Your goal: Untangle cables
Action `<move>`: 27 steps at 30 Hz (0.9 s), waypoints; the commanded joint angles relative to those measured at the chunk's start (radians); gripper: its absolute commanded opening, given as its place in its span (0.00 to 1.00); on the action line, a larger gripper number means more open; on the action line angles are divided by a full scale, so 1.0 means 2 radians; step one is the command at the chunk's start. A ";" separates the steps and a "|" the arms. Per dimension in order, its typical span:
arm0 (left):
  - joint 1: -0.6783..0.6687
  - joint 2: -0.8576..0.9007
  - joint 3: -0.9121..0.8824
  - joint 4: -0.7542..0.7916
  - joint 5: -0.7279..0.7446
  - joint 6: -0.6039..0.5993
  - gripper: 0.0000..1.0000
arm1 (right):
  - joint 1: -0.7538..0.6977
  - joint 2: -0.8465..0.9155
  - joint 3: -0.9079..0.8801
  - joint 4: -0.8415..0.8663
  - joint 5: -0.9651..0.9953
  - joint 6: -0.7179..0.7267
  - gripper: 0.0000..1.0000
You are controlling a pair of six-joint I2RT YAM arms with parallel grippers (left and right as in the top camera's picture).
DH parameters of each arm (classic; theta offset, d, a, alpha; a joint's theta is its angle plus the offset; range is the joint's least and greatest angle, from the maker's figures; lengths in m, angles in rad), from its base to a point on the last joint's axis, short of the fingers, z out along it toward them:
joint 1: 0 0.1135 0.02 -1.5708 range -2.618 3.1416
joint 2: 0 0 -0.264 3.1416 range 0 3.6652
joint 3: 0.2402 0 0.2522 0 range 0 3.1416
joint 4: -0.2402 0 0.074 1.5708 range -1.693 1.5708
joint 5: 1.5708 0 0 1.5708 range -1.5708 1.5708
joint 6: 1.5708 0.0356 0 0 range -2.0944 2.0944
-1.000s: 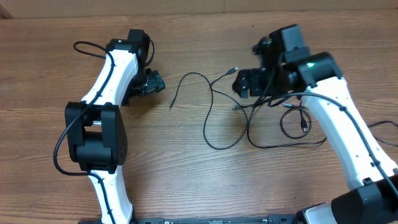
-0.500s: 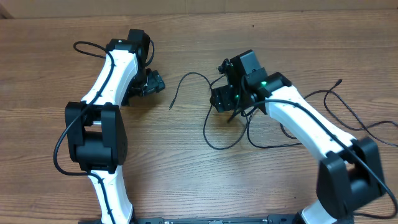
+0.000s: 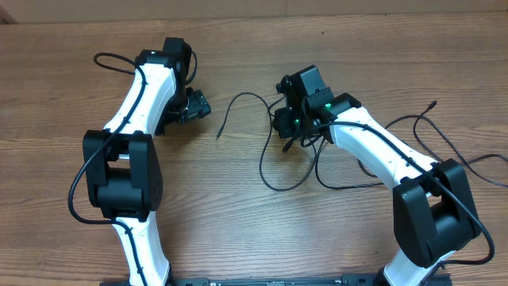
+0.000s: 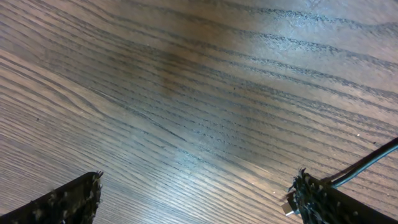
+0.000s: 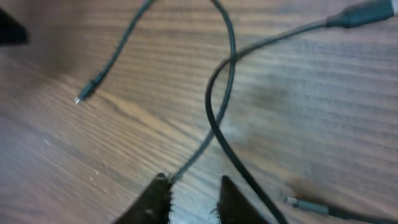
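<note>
my left arm (image 3: 147, 91) reaches forward, left gripper (image 4: 196, 205) low, jaws spread wide. my right arm (image 3: 373, 147) bends inward toward centre, right gripper (image 5: 194, 202) pointing down, jaws close together with a slim gap; grip unclear.

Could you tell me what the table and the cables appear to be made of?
The table looks like wood or a wood-look laminate: matte brown, with visible grain lines. The cables seem sheathed in black rubber or plastic: smooth, faintly glossy, lying in loose curves.
</note>
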 commanded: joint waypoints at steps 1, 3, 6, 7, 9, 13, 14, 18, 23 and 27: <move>-0.001 0.004 -0.003 0.000 -0.008 -0.002 0.99 | 0.003 0.001 0.008 0.010 0.009 -0.005 0.35; -0.001 0.004 -0.003 0.000 -0.008 -0.002 1.00 | 0.003 0.001 0.009 0.022 0.029 -0.005 0.49; -0.001 0.004 -0.003 0.000 -0.008 -0.002 0.99 | 0.002 0.001 0.009 0.025 0.068 -0.005 0.63; -0.001 0.004 -0.003 0.000 -0.008 -0.002 1.00 | 0.002 0.001 0.009 0.023 0.080 -0.005 0.66; -0.001 0.004 -0.003 0.000 -0.008 -0.002 0.99 | 0.002 0.002 0.008 0.014 0.087 -0.015 0.67; -0.001 0.004 -0.003 0.000 -0.008 -0.002 1.00 | 0.003 0.002 -0.004 0.004 0.078 -0.016 0.67; -0.001 0.004 -0.003 0.000 -0.008 -0.002 1.00 | 0.003 0.002 -0.008 0.005 0.069 -0.016 0.67; -0.001 0.004 -0.003 0.000 -0.008 -0.002 0.99 | 0.005 0.002 -0.015 -0.007 0.031 -0.015 0.60; -0.001 0.004 -0.003 0.000 -0.008 -0.002 1.00 | 0.014 0.002 -0.015 -0.018 0.012 0.011 0.53; -0.001 0.004 -0.003 0.000 -0.008 -0.002 0.99 | 0.031 0.002 -0.016 -0.020 0.009 0.033 0.53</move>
